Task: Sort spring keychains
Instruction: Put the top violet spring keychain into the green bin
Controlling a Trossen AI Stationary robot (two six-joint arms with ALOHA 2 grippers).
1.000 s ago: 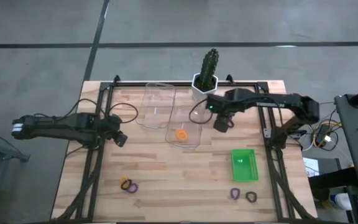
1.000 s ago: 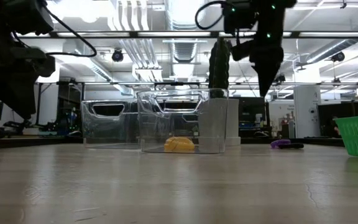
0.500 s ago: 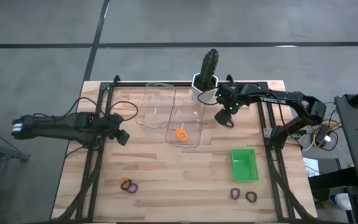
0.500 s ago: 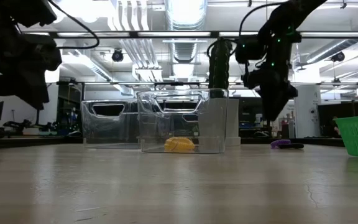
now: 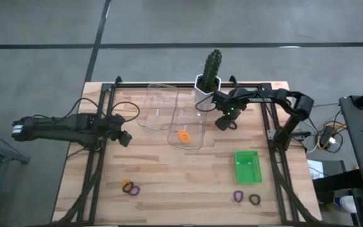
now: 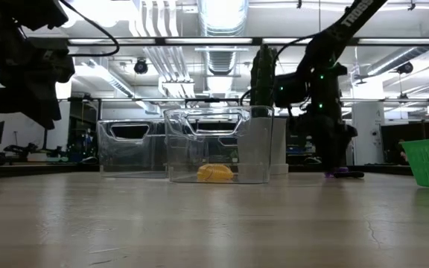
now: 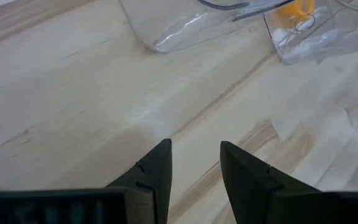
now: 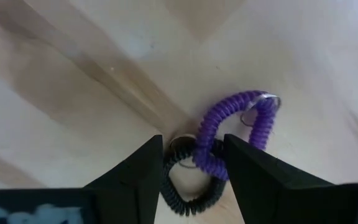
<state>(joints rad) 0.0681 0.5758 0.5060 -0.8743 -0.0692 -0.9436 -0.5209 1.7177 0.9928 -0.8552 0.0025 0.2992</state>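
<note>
A purple spring keychain (image 8: pixel 236 118) and a black one (image 8: pixel 188 198) lie overlapping on the table, right of the clear bins. My right gripper (image 8: pixel 194 155) is open, down at the table, one finger on each side of where they cross. It also shows in the high view (image 5: pixel 223 123) and the low view (image 6: pixel 332 152). An orange keychain (image 5: pixel 183 135) lies in the nearer clear bin (image 5: pixel 197 142). More keychains lie near the front: an orange-and-black pair (image 5: pixel 126 185) with a purple one (image 5: pixel 135 190), and a purple (image 5: pixel 237 196) and a black one (image 5: pixel 254 199). My left gripper (image 7: pixel 194 162) is open and empty above the table's left side (image 5: pixel 123 140). My right gripper comes down on the purple keychain's lower loop (image 8: pixel 205 152) and the black keychain's upper end (image 8: pixel 178 149), which pass between its open fingers. I cannot tell whether the fingers touch them. Both keychains lie flat on the table.
A second clear bin (image 5: pixel 158 107) stands left of the first. A potted cactus (image 5: pixel 210 70) stands at the far edge, close behind my right gripper. A green basket (image 5: pixel 247 166) sits at the right. Black frame rails (image 5: pixel 98 164) run along both sides.
My right gripper has come down from about the height of the bins' rims to table level beside the clear bin. The keychains have stayed where they were.
</note>
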